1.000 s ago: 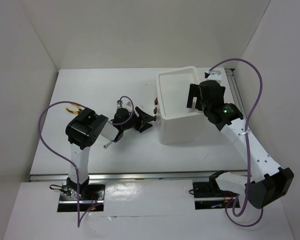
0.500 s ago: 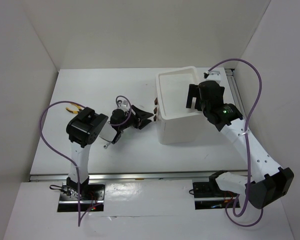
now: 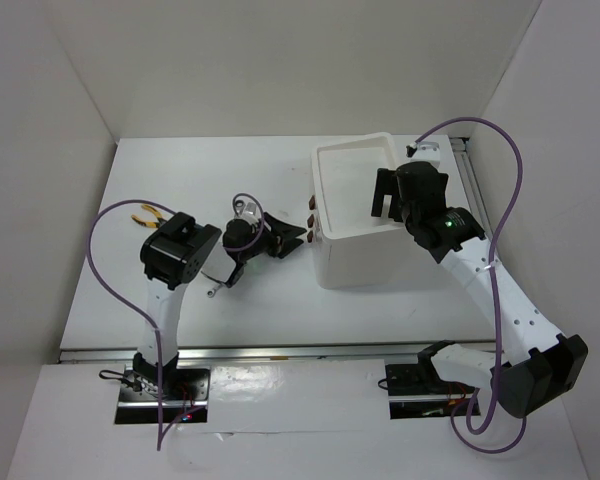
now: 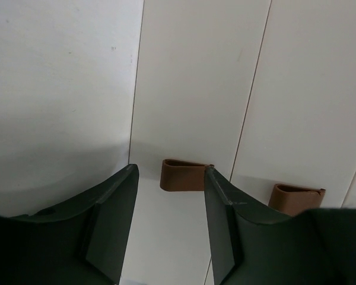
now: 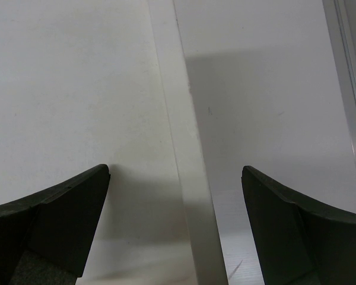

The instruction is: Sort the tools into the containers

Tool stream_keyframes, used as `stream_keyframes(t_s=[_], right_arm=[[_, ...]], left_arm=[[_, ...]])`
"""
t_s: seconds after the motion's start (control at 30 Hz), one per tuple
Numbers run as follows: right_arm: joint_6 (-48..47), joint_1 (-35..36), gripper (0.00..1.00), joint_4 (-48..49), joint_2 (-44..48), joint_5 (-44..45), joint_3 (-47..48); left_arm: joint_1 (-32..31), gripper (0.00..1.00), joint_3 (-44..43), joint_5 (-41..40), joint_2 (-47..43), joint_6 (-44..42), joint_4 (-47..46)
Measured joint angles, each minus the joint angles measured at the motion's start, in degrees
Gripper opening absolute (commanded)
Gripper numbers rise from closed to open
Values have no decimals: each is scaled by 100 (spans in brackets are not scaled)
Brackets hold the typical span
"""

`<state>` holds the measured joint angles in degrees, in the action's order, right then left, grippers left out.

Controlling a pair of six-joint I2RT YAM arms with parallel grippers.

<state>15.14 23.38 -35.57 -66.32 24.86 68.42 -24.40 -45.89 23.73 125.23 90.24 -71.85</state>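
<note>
Step in hand: judging by the pose, opening a drawer of the white box unit (image 3: 365,262) so that tools can go in.
Left fingers (image 4: 107,225): spread moderately and holding nothing, one to each side of a brown drawer handle (image 4: 183,175) that sits just beyond their tips in the wrist view.
Contact: whether the tips touch the handle cannot be told.
Second handle (image 4: 295,199): lower right of the wrist view, on the next drawer front, outside the fingers.
Doing it well: move in until the handle lies well between the pads and keep it centred. Close firmly, then pull straight out along the drawer's line, since a slanted pull could jam it or drag the light box across the desk (image 3: 180,170).
Right fingers (image 5: 59,214): wide apart and empty, hanging over the rim of the top tray (image 3: 325,160) in the upper right of the top view, well placed to steady the unit if it slides.
Tools: the yellow-handled pliers (image 3: 148,213) lie on the desk at centre left, well apart from the box; the others are not clearly seen.
Writing: no brand, label or text is readable in any view.
</note>
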Motion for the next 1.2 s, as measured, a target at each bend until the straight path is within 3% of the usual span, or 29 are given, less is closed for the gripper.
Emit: stream_keyframes(t_s=[0.37, 0.53, 0.63, 0.77, 0.93, 1.2], right_arm=[[0, 0, 100, -2, 0, 9, 0], [0, 0, 100, -2, 0, 9, 0], [0, 0, 100, -2, 0, 9, 0], [0, 0, 100, -2, 0, 11, 0], [0, 2, 100, -2, 0, 15, 0], [0, 0, 100, -2, 0, 17, 0]], left_arm=[[-177, 59, -125, -33, 286, 278, -404], [-184, 43, -127, -42, 354, 461, -490], [-201, 26, -127, -55, 409, 468, -498], [-216, 19, -136, -70, 413, 457, -490], [-214, 2, -164, -46, 426, 468, -490], [-188, 0, -131, 9, 396, 446, -479]])
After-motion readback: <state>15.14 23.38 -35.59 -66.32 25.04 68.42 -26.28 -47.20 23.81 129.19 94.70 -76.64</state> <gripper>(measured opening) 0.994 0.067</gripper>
